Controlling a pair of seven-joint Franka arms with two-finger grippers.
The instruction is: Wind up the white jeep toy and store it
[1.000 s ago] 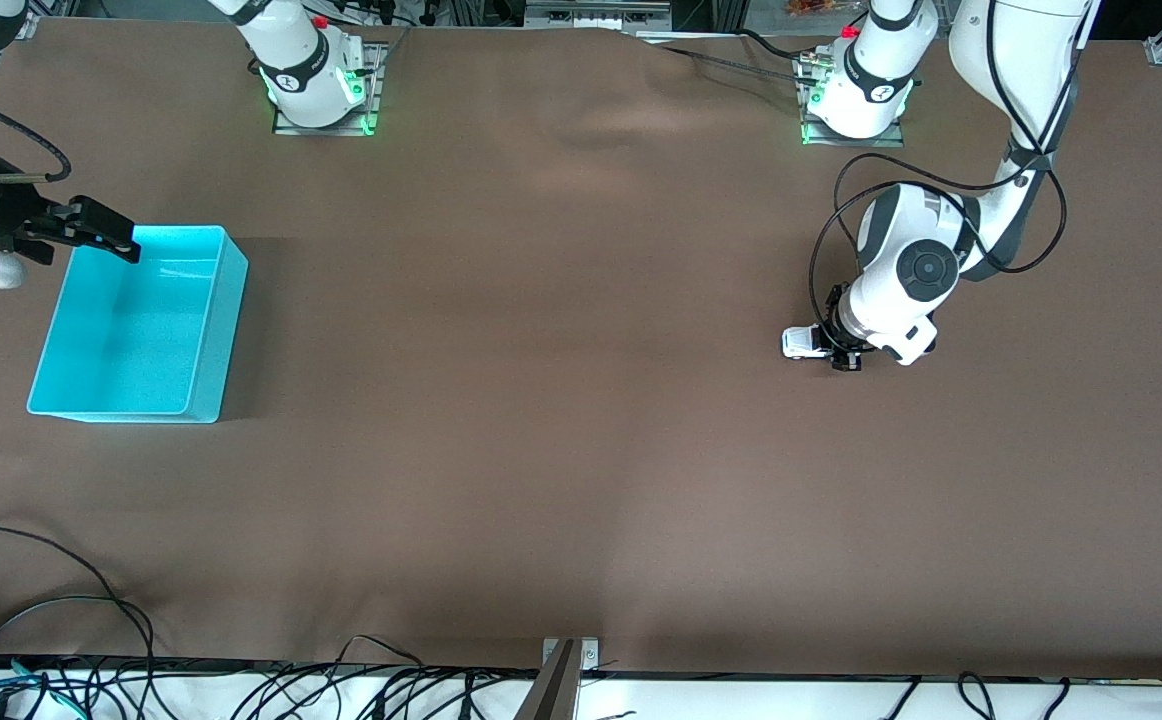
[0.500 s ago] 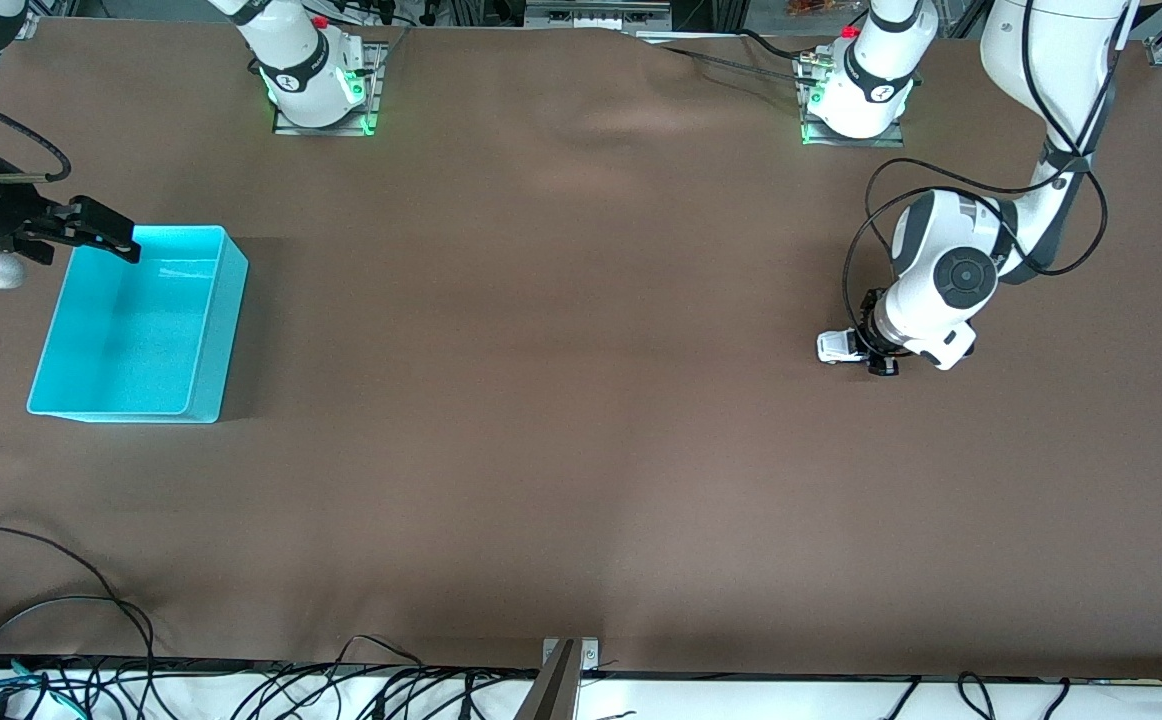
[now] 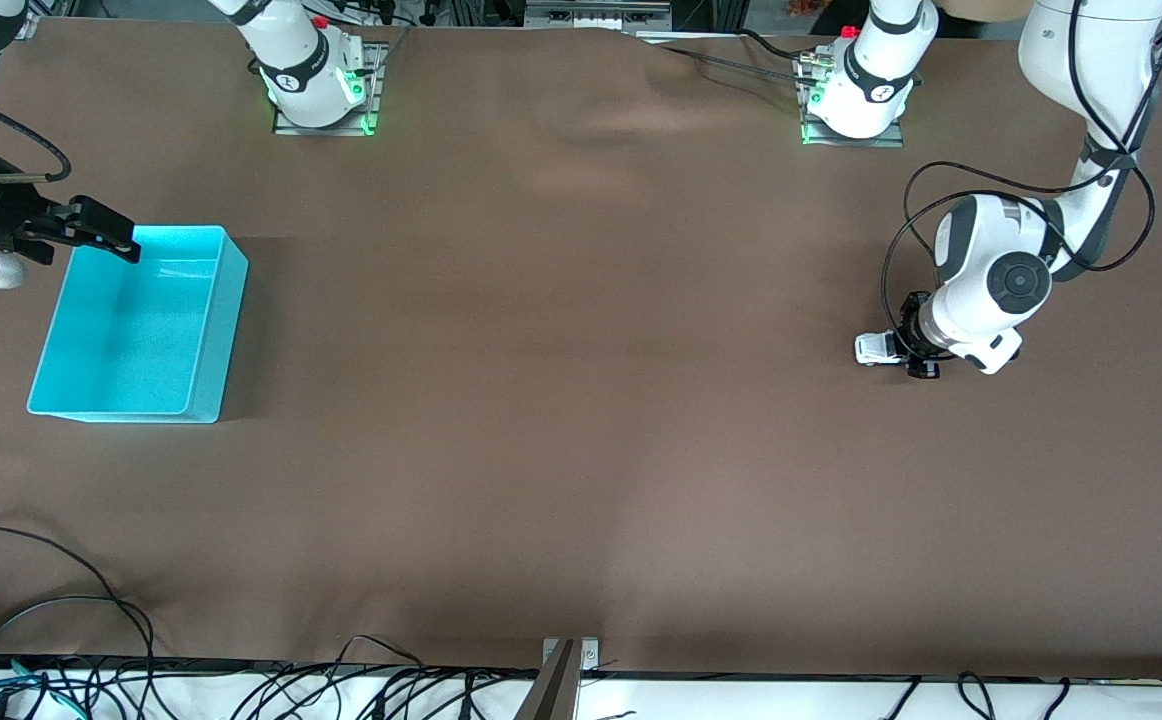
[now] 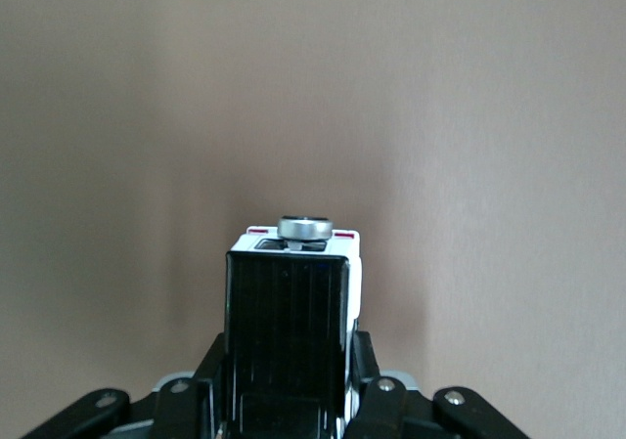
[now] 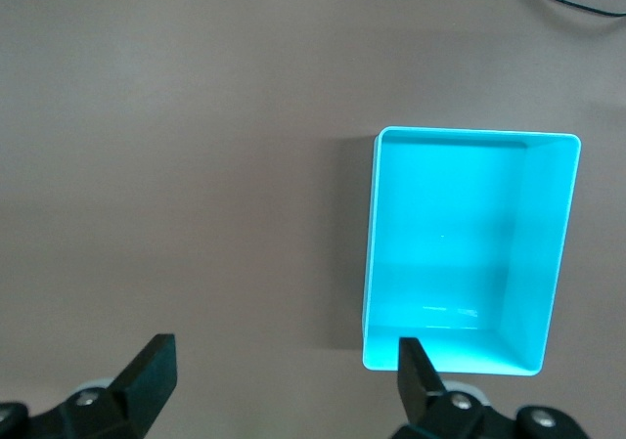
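Observation:
The white jeep toy (image 3: 875, 348) sits low on the brown table near the left arm's end, held between the fingers of my left gripper (image 3: 903, 350). In the left wrist view its black roof panel (image 4: 287, 336) fills the gap between the fingers, with a silver spare wheel at its end. The left gripper (image 4: 289, 400) is shut on the toy. My right gripper (image 3: 101, 230) is open and empty, hanging over the corner of the cyan bin (image 3: 226, 340), which is empty. The bin also shows in the right wrist view (image 5: 548, 263), past the right gripper (image 5: 284, 375).
The two arm bases (image 3: 316, 90) (image 3: 856, 95) stand along the table's edge farthest from the front camera. Cables (image 3: 51, 610) lie along the nearest edge. A wide stretch of bare brown cloth (image 3: 561, 350) separates the toy from the bin.
My left gripper has dragged the jeep toy along the table toward the left arm's end, away from the bin. The right arm has not moved.

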